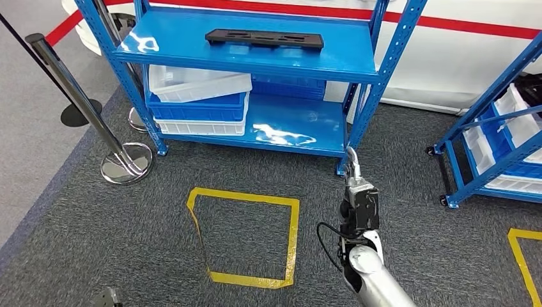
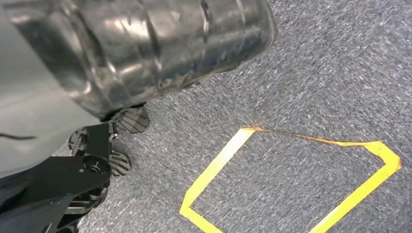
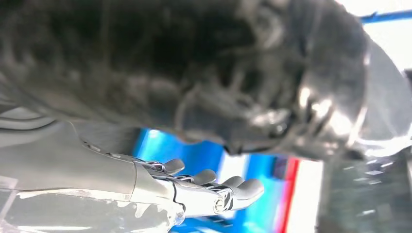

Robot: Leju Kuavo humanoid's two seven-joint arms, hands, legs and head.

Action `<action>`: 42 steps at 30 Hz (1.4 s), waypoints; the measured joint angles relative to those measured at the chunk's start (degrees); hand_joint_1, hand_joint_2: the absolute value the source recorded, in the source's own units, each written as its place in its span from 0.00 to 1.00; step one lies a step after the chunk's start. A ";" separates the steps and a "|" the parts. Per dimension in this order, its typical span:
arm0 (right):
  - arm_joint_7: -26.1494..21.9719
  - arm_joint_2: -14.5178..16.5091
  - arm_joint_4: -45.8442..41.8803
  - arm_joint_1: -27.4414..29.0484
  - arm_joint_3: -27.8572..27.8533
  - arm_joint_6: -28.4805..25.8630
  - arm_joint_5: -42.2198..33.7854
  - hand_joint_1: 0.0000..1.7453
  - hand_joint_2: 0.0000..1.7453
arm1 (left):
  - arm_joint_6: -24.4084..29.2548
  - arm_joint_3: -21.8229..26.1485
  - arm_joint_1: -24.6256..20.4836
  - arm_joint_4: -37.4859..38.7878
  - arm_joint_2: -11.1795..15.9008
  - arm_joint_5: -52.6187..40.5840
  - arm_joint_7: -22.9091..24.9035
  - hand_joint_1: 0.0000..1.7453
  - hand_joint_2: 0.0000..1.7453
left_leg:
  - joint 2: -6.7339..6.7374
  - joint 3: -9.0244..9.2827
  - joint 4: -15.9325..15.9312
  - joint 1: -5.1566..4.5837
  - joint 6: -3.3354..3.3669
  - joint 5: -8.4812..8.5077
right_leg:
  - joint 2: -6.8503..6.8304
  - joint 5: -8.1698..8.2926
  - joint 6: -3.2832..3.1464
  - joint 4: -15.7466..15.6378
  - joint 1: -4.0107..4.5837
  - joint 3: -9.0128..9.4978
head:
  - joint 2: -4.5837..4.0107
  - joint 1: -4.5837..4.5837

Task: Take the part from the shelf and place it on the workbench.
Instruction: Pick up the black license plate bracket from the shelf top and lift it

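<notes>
The part (image 1: 264, 39) is a long flat black piece lying across the top board of the blue shelf (image 1: 255, 57). My right hand (image 1: 352, 165) is raised low in front of the shelf's right front leg, well below and to the right of the part. In the right wrist view its fingers (image 3: 214, 187) are stretched out with nothing in them, blue shelving behind. My left arm hangs down; its wrist view looks at the carpet, with the grey cover of my left hand (image 2: 29, 121) at the picture's edge and its fingers in view.
White and blue bins (image 1: 199, 99) are stacked on the lower shelf. A yellow tape square (image 1: 246, 236) marks the grey carpet before the shelf. Two chrome stanchions (image 1: 124, 160) stand at the left. A second blue rack (image 1: 505, 147) with bins stands at the right.
</notes>
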 joint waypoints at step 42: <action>3.32 0.38 -31.12 -2.21 6.00 5.87 11.54 0.00 0.00 | 1.01 -4.23 -2.07 0.33 -0.10 0.69 -0.85 0.00 0.00 | -0.98 -11.44 14.86 0.78 -1.86 -1.92 | -2.05 -0.19 -1.97 1.09 0.15 -1.66 | 0.00 -0.21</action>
